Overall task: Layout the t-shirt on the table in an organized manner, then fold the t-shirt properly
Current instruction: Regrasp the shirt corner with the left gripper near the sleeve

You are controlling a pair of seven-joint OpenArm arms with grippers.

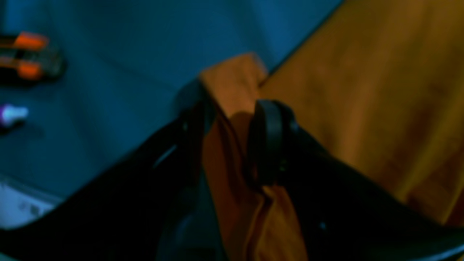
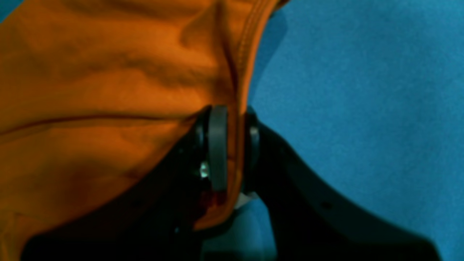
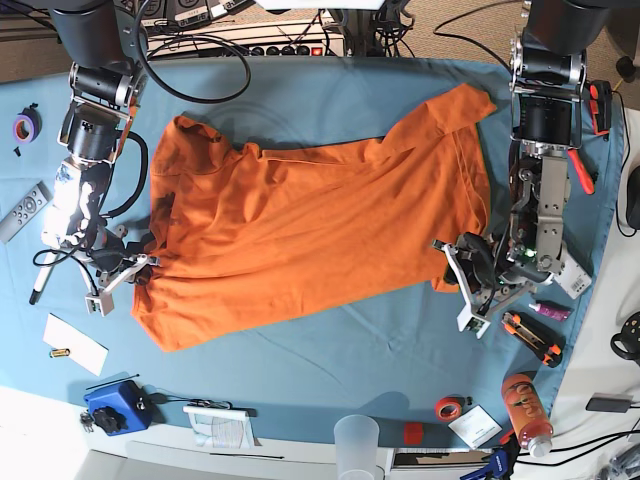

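**Right gripper pinches the shirt's edge for the spread; left is still open**

We have the t-shirt (image 3: 310, 235) lying across the middle of the table (image 3: 330, 95), mostly open but rumpled, one sleeve pointing to the far edge and folds bunched along the near hem. Our left gripper (image 1: 232, 119) has a tongue of orange cloth between its two dark fingers; the fingers stand fairly wide, yet the fabric passes through them and drapes below, but we judge it not gripped yet. The rest of the shirt lies flat to that gripper's right in the left wrist view. Our right gripper (image 2: 232, 145) is closed tight on a stitched hem, the seam running up and away from the pads, and the body of the shirt spreads to its left.

To do this step well, we think the two arms should draw apart evenly and low, keeping the cloth taut enough to pull out the wrinkles without lifting the middle off the table. A jerk on one side could skew the shirt or slip the hem from the still-open left fingers.

On writing: we read none. A white scrap shows below the right gripper's pads, too blurred to tell what it is.
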